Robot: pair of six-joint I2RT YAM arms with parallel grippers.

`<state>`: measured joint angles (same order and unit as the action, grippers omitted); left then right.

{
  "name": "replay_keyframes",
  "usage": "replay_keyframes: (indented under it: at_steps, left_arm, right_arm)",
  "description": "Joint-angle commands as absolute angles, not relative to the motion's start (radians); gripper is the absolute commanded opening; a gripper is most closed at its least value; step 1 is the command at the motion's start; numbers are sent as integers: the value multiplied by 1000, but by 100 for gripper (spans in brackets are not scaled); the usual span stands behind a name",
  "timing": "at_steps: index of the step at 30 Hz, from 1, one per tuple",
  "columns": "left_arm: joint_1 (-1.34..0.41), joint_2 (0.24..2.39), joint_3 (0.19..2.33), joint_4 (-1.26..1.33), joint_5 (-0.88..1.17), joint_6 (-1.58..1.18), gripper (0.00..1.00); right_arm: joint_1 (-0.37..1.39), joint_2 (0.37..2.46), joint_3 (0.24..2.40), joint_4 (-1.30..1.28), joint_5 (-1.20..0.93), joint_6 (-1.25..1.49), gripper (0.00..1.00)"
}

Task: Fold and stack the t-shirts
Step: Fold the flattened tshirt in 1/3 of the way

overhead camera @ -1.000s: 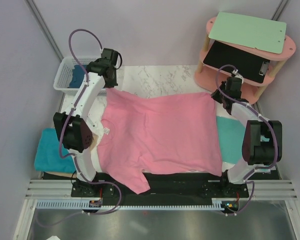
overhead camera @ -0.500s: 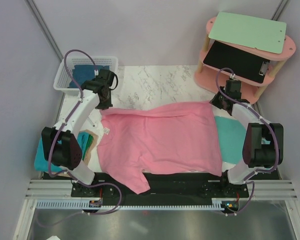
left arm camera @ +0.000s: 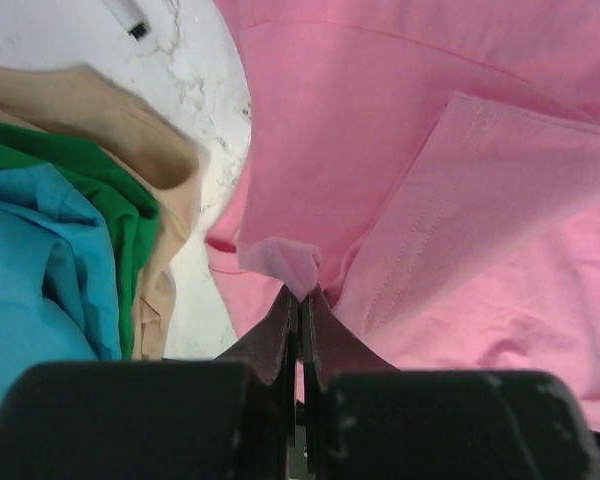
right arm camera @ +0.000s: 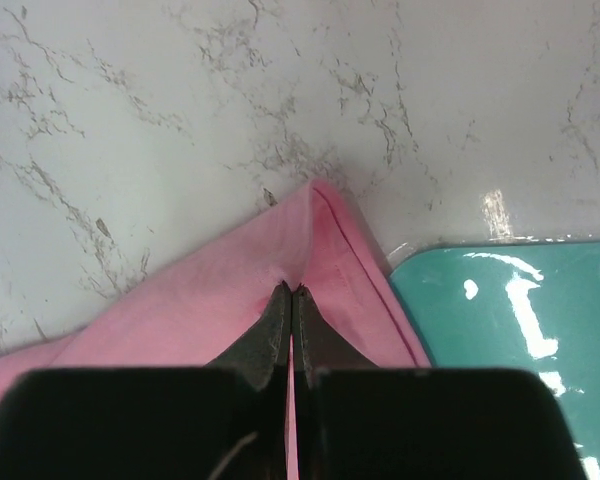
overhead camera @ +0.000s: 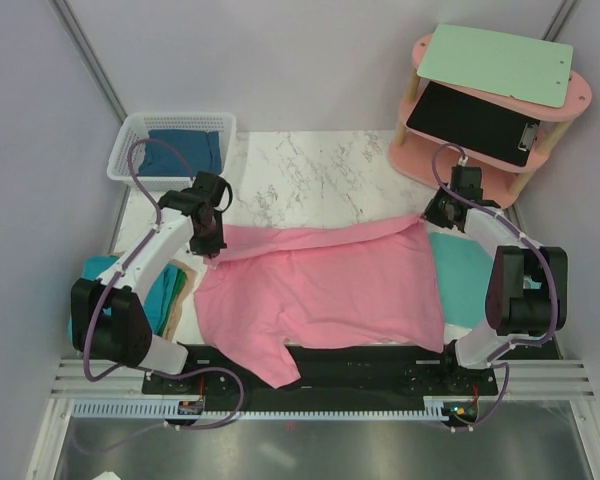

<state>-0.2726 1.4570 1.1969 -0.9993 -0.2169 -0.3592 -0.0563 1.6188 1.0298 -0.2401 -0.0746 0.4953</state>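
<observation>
The overhead camera is looking steeply down from above and behind the arm bases, taking in the whole marble table [overhead camera: 310,165] from well back. The left wrist camera is peering along the left gripper [left arm camera: 300,298], very close over the pink shirt [left arm camera: 430,150]. The right wrist camera is riding just as near behind the right gripper [right arm camera: 291,292], facing the shirt's far right corner. All three are sharing shirt and marble.

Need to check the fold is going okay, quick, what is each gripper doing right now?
The left gripper is closed, pinching the pink t-shirt.
The right gripper is closed, pinching a corner of it.
</observation>
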Motion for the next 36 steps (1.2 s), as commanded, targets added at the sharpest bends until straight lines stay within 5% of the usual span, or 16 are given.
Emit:
replay_keyframes:
  at_steps: [1, 6, 7, 8, 9, 10, 11, 12, 14, 21, 27, 36]
  left_arm:
    - [-298, 1390, 1129, -1025, -160, -425, 2]
    - [-346, 1350, 1055, -1048, -131, -449, 6]
    - [-357, 1341, 1040, -1060, -123, -452, 22]
    - [-367, 1318, 1035, -1071, -126, -466, 69]
    - [-386, 1303, 1037, -1078, -135, -472, 99]
    - [-390, 1287, 1042, -1084, -143, -479, 100]
    - [-391, 1255, 1048, -1080, -152, -483, 100]
    - [-391, 1244, 1057, -1072, -153, -483, 100]
    - [-391, 1235, 1084, -1019, -150, -462, 100]
    - [-399, 1426, 1150, -888, -141, -407, 93]
    - [-402, 1609, 1172, -784, -115, -399, 63]
    - [-403, 1769, 1193, -707, -104, -397, 61]
  right_arm:
    - [-61, 1606, 999, -264, -66, 476, 0]
    - [-61, 1614, 959, -293, -64, 466, 0]
    - [-61, 1615, 956, -301, -66, 466, 0]
    - [-61, 1620, 954, -313, -71, 463, 0]
    - [-61, 1629, 953, -336, -77, 460, 7]
    - [-61, 1632, 951, -345, -84, 443, 14]
    - [-60, 1631, 947, -347, -107, 434, 32]
    - [-61, 1617, 931, -341, -106, 431, 74]
    - [-60, 1586, 911, -321, -94, 443, 97]
    - [-60, 1445, 940, -318, -43, 453, 98]
    - [-60, 1417, 962, -314, -58, 459, 98]
    - [-60, 1431, 946, -307, -86, 451, 98]
